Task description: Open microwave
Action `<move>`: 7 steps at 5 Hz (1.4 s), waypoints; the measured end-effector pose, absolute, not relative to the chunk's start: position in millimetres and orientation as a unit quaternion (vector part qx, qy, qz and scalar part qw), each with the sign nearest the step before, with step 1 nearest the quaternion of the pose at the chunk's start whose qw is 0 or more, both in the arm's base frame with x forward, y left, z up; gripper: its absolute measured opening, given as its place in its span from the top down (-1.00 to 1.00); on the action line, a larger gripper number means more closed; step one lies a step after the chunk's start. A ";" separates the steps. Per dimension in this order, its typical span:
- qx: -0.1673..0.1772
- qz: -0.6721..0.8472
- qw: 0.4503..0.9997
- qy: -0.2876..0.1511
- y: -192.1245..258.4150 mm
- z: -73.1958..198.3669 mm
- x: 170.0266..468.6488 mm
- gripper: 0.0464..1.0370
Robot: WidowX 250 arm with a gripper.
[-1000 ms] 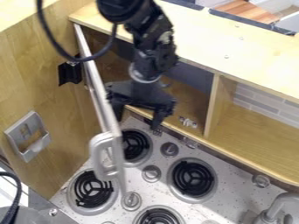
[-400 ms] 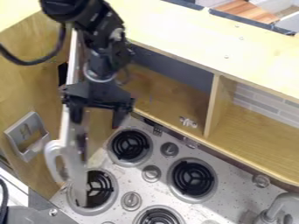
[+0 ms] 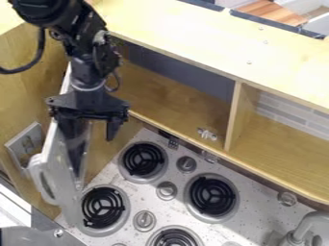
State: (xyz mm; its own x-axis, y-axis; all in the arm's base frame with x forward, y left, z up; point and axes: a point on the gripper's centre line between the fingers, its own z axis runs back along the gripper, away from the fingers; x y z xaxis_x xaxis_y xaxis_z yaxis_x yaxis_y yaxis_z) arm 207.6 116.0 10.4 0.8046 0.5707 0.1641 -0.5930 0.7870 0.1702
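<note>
While a silver fixture [image 3: 13, 143] sits on the wooden side wall at the far left, the microwave door [image 3: 68, 194] stands swung open beside it, its looped handle [image 3: 36, 178] low on the panel. Next comes the black gripper [image 3: 89, 132], hanging down by the door with its fingers spread apart; whether they touch the door, I cannot tell. Right of the gripper, the microwave's wooden compartment [image 3: 164, 98] lies open up to an upright divider [image 3: 234, 116]. Below runs the stove [image 3: 252, 215] with black coil burners and knobs, then a faucet [image 3: 311, 220] at lower right.
</note>
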 end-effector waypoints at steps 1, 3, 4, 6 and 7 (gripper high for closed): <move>0.108 0.306 0.944 -0.051 119.8 11.2 205.4 -0.92; 0.112 0.314 0.940 -0.066 125.5 20.2 204.3 -0.92; 0.112 0.314 0.940 -0.068 123.9 21.5 201.5 -0.92; 0.115 0.269 0.953 -0.082 91.4 30.1 226.8 -0.92; 0.127 0.253 0.954 -0.098 80.9 47.8 238.8 -0.92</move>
